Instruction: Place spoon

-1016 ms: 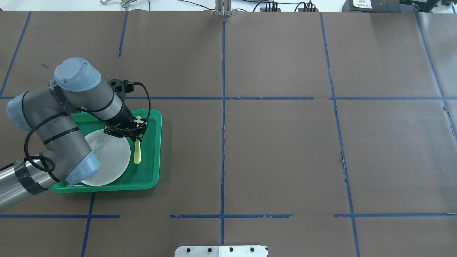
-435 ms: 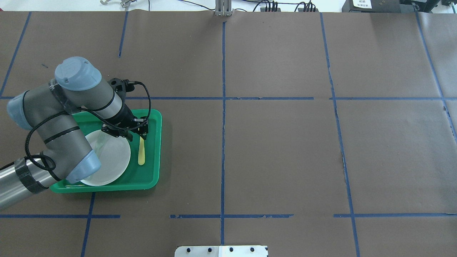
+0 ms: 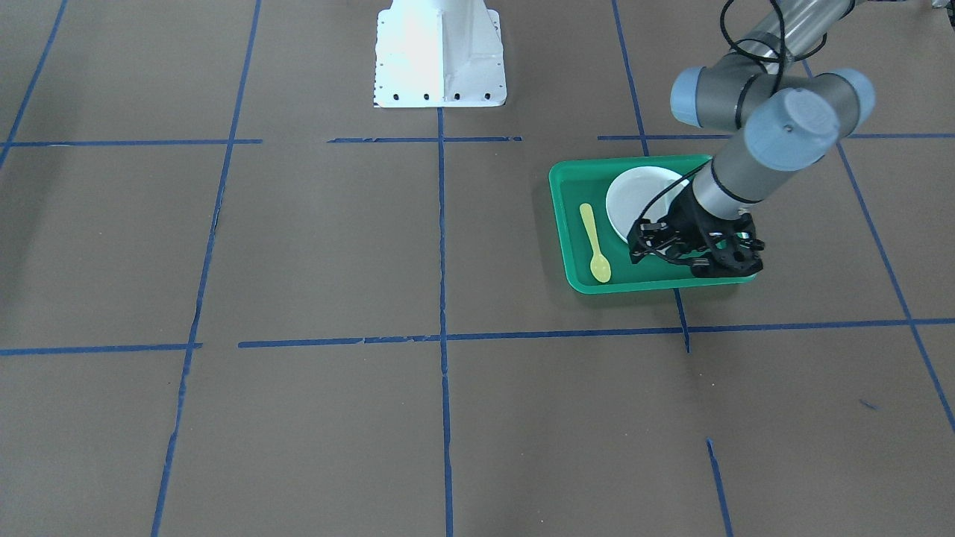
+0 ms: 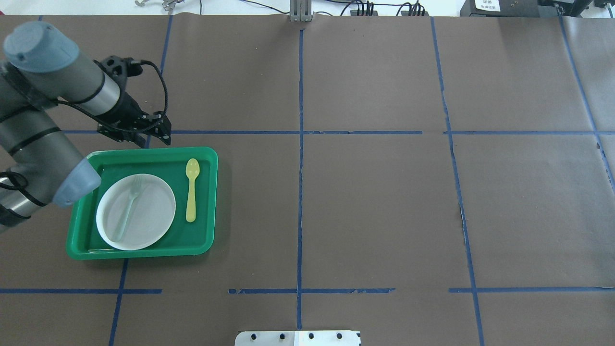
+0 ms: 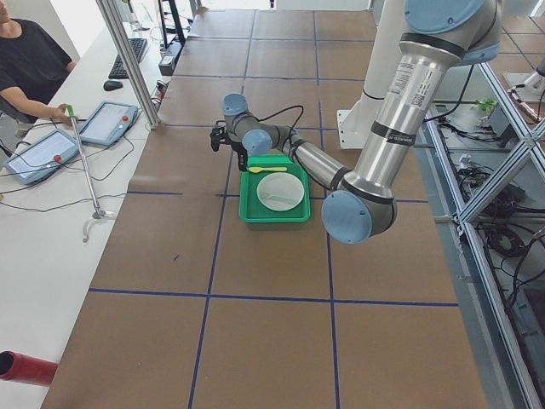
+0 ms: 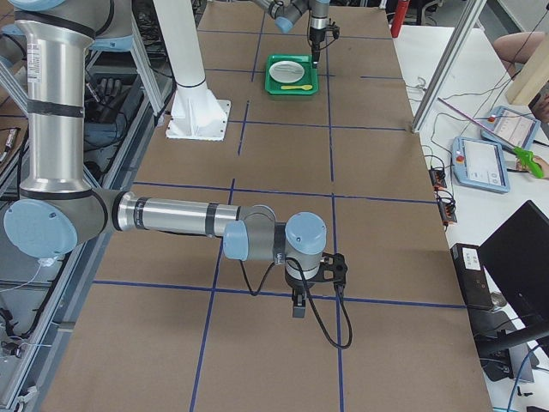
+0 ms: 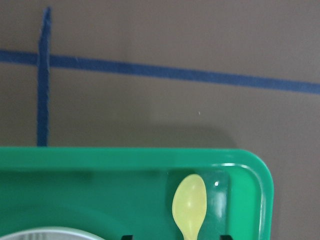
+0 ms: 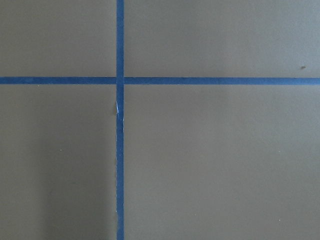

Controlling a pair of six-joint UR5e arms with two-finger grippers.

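The yellow spoon lies flat in the green tray, to the right of the white plate, bowl toward the far side. It also shows in the front view and the left wrist view. My left gripper is open and empty, raised over the tray's far edge, apart from the spoon. Its fingertips stand wide at the bottom of the wrist view. My right gripper hangs over bare table far away; I cannot tell whether it is open or shut.
A pale grey-green fork lies on the plate. Brown paper with blue tape lines covers the table. The robot's white base stands at the table's near side. An operator sits at the far end.
My left gripper opened and let go of the spoon, which now lies in the tray. The arm rose and drew back to the tray's far left.
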